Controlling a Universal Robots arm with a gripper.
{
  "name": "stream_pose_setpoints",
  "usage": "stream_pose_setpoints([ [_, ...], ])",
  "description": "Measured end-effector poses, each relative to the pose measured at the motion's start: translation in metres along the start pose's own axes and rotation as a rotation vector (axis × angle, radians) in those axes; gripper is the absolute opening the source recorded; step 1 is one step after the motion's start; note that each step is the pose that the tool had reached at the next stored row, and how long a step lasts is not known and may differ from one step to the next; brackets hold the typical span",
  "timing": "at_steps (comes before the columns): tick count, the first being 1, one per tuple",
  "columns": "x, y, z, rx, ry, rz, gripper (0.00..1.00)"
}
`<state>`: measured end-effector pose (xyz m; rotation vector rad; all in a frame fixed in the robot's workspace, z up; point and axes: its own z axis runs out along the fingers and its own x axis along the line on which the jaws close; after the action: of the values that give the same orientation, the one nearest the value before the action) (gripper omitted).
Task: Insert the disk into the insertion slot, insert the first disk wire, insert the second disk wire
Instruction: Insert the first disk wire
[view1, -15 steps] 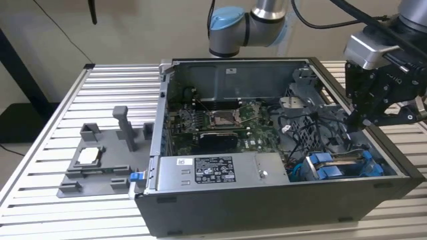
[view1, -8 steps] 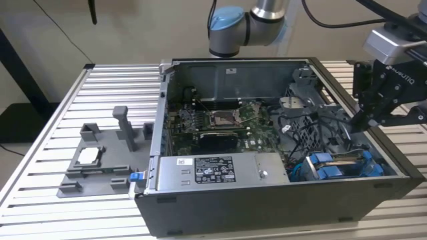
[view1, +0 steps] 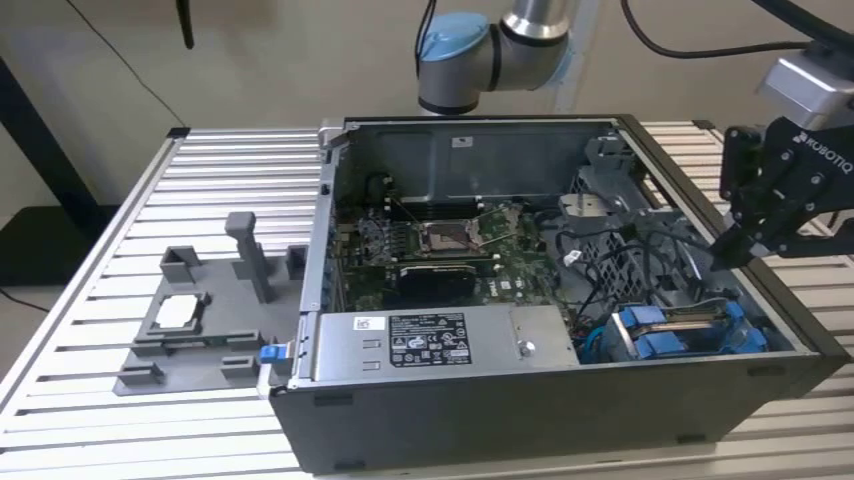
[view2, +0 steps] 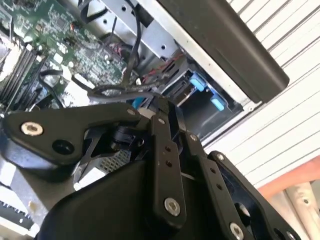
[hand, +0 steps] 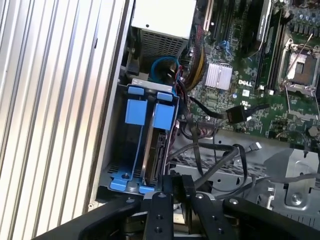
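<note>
Disk (hand: 159, 150): seated in the insertion slot (hand: 117, 145) by the looks, hence tool (view1: 738, 255) pinched closed right by the loose wires (hand: 210, 160), presumably on cabling.

The computer case (view1: 534, 420) stands on the desk (view1: 227, 170), with a parts holder (view1: 200, 340) just beside it on the exterior view's left. Inside, the motherboard (view1: 454, 245) lies toward the back and the insertion slot (view1: 687, 330) sits in the front corner on the exterior view's right. The hand (view1: 738, 255) hangs above and behind that slot.
</note>
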<state>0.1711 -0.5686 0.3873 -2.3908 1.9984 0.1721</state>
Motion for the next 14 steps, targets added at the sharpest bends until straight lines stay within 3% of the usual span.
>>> stream_pose_setpoints([
  [5,0.001,-0.0001,0.0029,0.0059,-0.0105,0.044,0.19],
  [10,0.0014,-0.0003,0.0065,0.013,-0.0154,0.111,0.19],
  [14,0.0046,0.0001,0.0091,0.0155,-0.0167,0.137,0.19],
])
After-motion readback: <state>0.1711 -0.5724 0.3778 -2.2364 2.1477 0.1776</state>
